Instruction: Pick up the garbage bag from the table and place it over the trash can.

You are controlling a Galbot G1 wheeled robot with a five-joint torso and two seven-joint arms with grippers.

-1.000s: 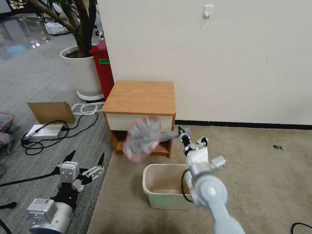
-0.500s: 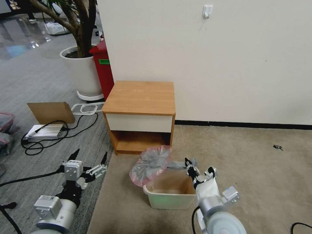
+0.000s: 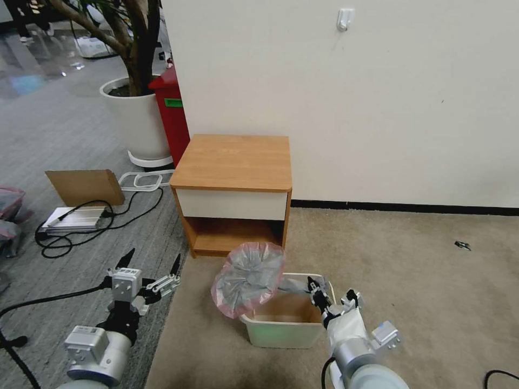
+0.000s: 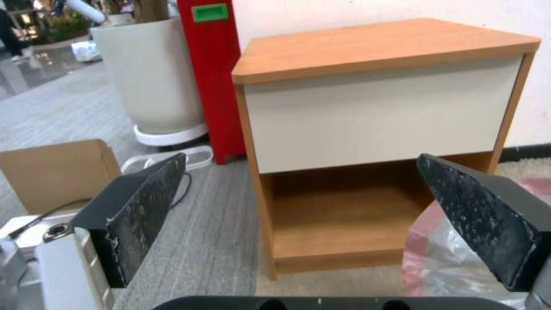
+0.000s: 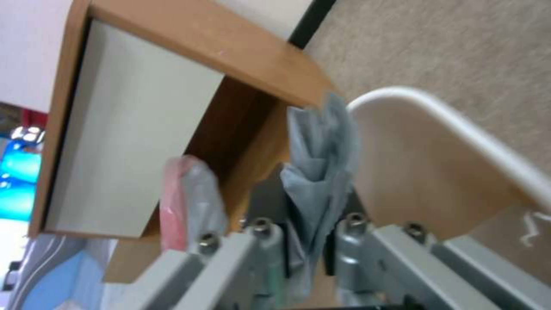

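Since half a second ago, the garbage bag [image 3: 247,279] is being lowered to the trash can's [image 3: 281,329] left rim, off the counter [image 3: 235,162]. It is being pinched at its grey tail by the right gripper [image 3: 313,286], so the pink mouth is fanning open over the bin. The left gripper [image 3: 148,265] is being held wide apart beside it, empty.

Your right gripper [image 3: 315,287] reaches forward and low, fingers clamped on the bag [image 3: 247,278]. Your left gripper [image 3: 151,263] (parked low at your left) stands spread wide.

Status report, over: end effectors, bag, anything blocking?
Right end effector shut on garbage bag, over trash can. Left end effector open, idle. Nothing blocking.
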